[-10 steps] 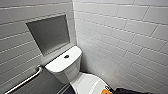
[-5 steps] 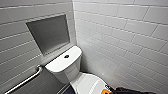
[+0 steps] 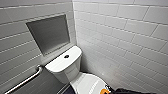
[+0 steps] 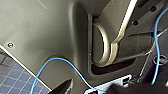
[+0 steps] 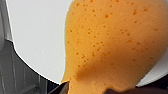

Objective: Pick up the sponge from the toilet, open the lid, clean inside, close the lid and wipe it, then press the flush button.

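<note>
A white toilet (image 3: 65, 67) stands in the corner of two walls of pale grey tile. Its lid (image 3: 86, 83) is down. The flush button (image 3: 66, 56), a small dark round one, sits in the middle of the tank top. A recessed grey niche (image 3: 48, 33) is set in the wall behind the tank. A metal grab bar (image 3: 26, 80) runs along that same wall, beside the toilet.

The sponge (image 3: 104, 92) is bright orange. In the head view it is at the front part of the closed lid, right at the tip of the dark right arm (image 3: 132, 91). There the right gripper (image 3: 109, 89) meets it. In the right wrist view the sponge looms large over the white lid, its pores plain to see. It narrows toward the dark fingers (image 5: 63, 88), which appear closed on that end. Whether the sponge presses on the lid or hangs just above it cannot be told.

The left wrist view looks along the robot's own dark body panel (image 4: 45, 32), with a thin blue cable (image 4: 58, 60) looping across it. A patch of dark tiled floor (image 4: 12, 80) lies below. The left gripper (image 4: 90, 90) is at the edge of this view, and whether it is open or closed cannot be told.
</note>
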`<state>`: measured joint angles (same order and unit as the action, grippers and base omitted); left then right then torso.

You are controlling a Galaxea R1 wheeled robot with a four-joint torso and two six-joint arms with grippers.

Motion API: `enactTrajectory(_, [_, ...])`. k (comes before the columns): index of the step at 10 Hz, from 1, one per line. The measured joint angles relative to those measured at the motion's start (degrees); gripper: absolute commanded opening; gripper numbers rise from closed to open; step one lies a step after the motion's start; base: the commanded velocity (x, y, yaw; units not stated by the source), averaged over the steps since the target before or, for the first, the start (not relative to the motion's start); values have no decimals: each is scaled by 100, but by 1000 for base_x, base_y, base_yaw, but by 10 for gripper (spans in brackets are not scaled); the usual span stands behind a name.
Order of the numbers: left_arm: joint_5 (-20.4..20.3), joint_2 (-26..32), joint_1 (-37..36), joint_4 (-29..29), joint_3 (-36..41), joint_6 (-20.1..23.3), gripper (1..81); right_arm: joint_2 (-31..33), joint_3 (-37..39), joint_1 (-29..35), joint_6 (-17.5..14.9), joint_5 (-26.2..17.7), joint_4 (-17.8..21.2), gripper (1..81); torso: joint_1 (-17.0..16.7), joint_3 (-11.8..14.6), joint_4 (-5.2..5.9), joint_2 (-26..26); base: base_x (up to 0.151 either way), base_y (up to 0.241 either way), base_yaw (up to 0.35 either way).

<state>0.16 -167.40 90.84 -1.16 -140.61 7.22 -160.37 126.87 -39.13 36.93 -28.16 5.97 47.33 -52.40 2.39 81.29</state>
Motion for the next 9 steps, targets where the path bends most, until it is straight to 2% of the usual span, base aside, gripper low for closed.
enactTrajectory(6, [-9,76,66,0,0,0,811,-694,1180,-118,0,157,9,811,0,0,0,0,0,0,0])
enactTrajectory(9, [-13,108,66,1,0,0,811,-733,1289,-332,-20,907,55,811,0,0,0,0,0,0,0])
